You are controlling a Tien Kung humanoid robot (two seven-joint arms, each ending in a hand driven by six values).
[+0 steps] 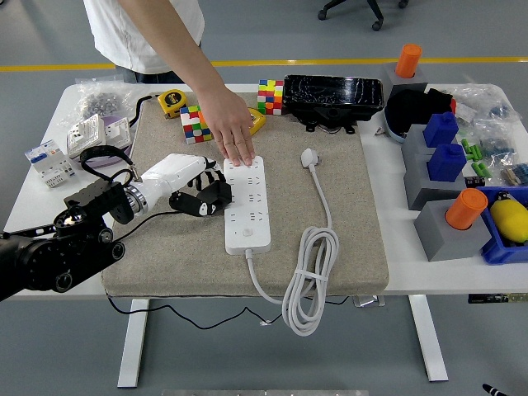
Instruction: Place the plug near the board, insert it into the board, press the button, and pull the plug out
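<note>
Meanwhile, a person's hand (233,136) is pressing down on the far end of the white power strip (247,205), likely steadying it. The robot's left hand (202,196) is resting against the strip's left edge, fingers curled, holding a black power adapter. The plug (309,157) is lying free on the grey mat (355,206), right of the strip. Further right, a blue bin (503,250) is holding a yellow object (509,219).

The white board (247,205), a long power strip with several rows of sockets and a round button (247,233) near its near end, lay flat on the grey mat, its length running away from me. Its white plug (309,157) lay loose on the mat to the right of the board's far end, apart from it. The white cord (307,272) ran back from the plug into a bundled coil at the mat's near edge.
</note>
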